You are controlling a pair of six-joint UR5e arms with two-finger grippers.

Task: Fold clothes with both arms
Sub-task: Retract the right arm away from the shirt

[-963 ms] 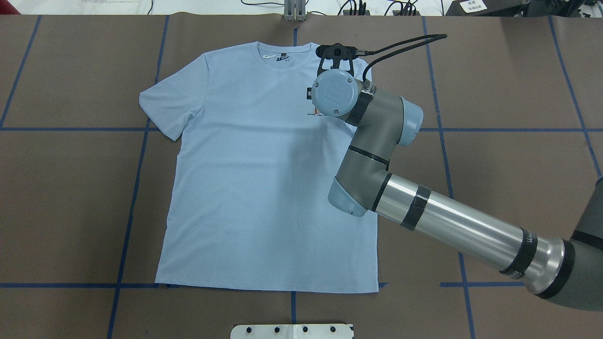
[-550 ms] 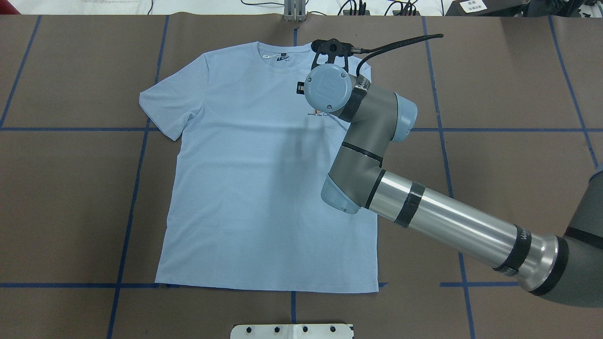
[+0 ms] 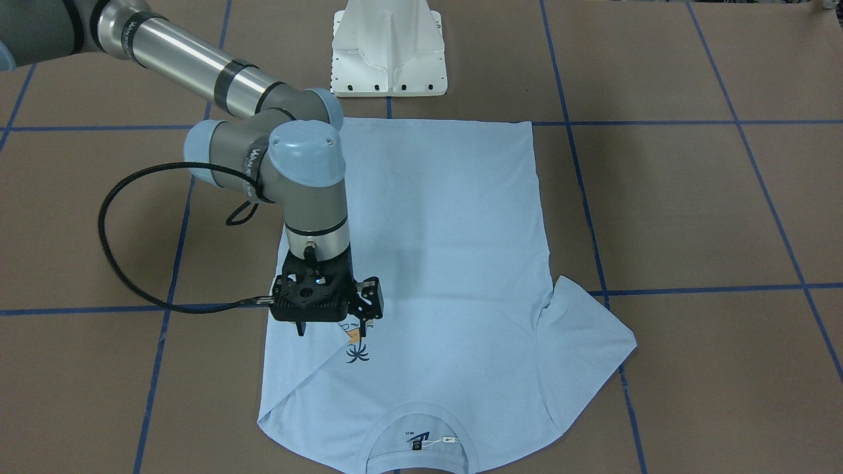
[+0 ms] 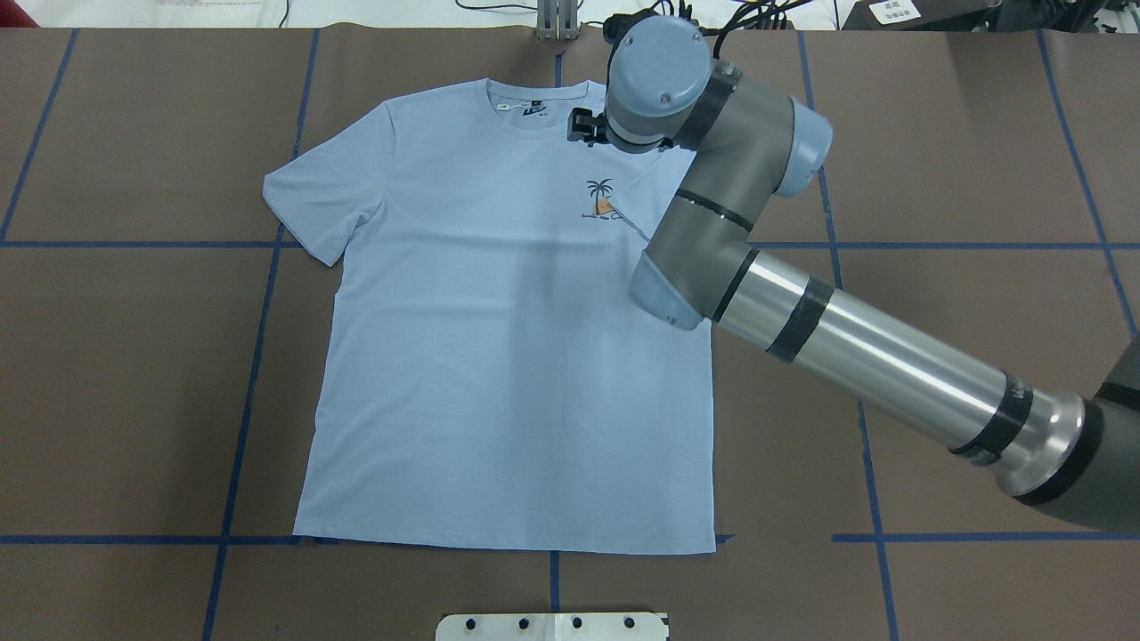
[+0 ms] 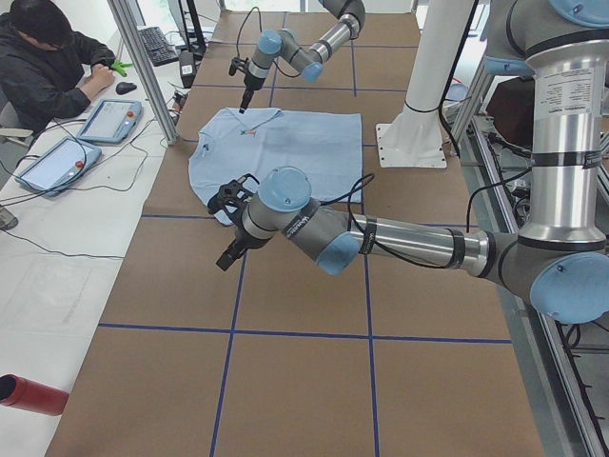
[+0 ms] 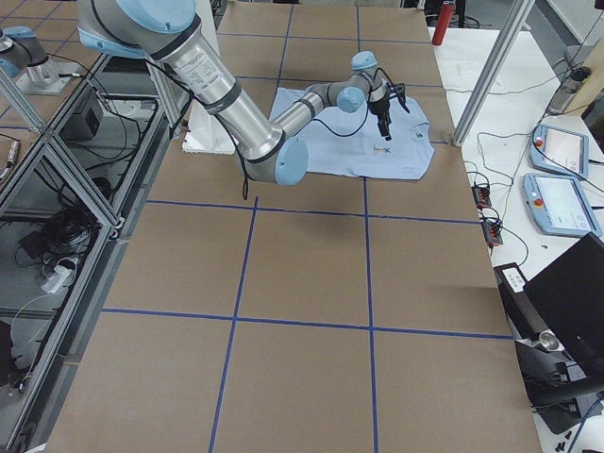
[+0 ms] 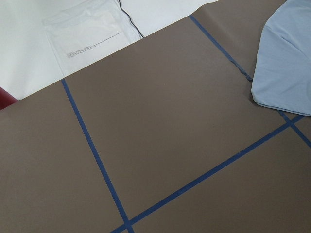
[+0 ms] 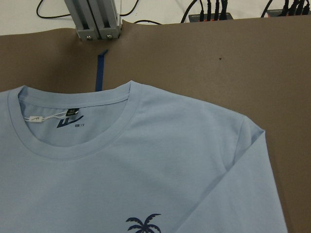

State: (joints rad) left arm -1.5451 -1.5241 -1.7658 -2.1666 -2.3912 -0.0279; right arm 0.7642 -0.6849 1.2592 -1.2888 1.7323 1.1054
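T-shirt [image 4: 499, 374], light blue and short-sleeved, is laid flat and front up at the middle of the brown worktop [image 4: 962, 160], with the neck label [image 8: 68, 121] toward the top of the overhead view and the hem [image 4: 508, 534] toward the bottom. At the right of that view the turned-in sleeve [image 3: 290, 362] is seen folded over the chest, its edge running just beside the palm-tree print [image 4: 601, 198]. The spread sleeve [image 4: 312, 200] is laid out at the left. The right claw [image 3: 332, 326] is held above the print, clear of the cloth, with its jaws parted and nothing gripped. The left claw [image 5: 228, 259] is shown only in the side view, over bare worktop beside the spread sleeve, and whether it is wide or narrow cannot be told. The step in hand is judged to be the letting-go of the turned-in sleeve, with the matching fold on the other side to follow. It is best done if the right claw is drawn straight up, so that no layer is dragged, and the fold is checked for flatness. The spread sleeve should be pinched at its outer edge through both layers, carried low across, and set down to mirror the first, so that straight sides are kept for the later fold up from the hem.
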